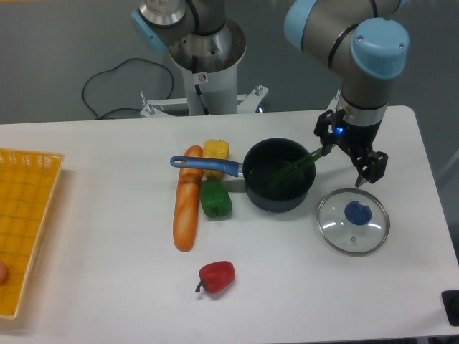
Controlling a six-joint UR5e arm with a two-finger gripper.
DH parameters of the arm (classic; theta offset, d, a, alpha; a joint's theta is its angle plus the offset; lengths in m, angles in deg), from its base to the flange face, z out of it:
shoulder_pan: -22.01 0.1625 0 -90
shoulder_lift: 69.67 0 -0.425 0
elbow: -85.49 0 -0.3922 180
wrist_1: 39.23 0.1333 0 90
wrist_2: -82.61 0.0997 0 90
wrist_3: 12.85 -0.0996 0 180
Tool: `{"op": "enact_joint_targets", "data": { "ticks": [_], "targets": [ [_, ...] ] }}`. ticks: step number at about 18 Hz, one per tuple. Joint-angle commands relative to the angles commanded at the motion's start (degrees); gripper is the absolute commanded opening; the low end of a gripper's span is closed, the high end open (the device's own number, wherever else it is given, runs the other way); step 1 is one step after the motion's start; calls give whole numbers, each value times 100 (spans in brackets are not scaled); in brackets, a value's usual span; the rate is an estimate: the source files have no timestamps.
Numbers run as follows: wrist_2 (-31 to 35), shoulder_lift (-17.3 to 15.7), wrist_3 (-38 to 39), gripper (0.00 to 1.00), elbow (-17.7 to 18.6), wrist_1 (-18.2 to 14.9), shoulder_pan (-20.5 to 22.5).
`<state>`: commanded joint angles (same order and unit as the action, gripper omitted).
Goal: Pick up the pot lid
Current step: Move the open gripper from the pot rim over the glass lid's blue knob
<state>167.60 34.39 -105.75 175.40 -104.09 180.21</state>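
- pot lid (336, 228): round, clear glass, thin gray rim (389, 224), blue knob (358, 213) on top
- lies flat on white table (287, 287)
- gripper (347, 155): released, fingers (374, 169) apart, near pot lid

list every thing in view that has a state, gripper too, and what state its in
Gripper, open, nothing held
Lid, lying flat, blue knob up, off the pan
Black pan, upright, uncovered, green stick inside
Green stick, slanted, upper end past the pan's rim
Red pepper, lying on its side
Yellow crate, only partly in view
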Motion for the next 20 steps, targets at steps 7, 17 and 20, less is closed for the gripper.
{"op": "enact_joint_targets", "data": {
  "ticks": [7, 17, 20],
  "targets": [
    [-369, 70, -8, 100, -159, 61, -26],
    [-422, 88, 9, 100, -203, 9, 368],
    [-343, 263, 79, 100, -150, -131, 439]
  ]
}}
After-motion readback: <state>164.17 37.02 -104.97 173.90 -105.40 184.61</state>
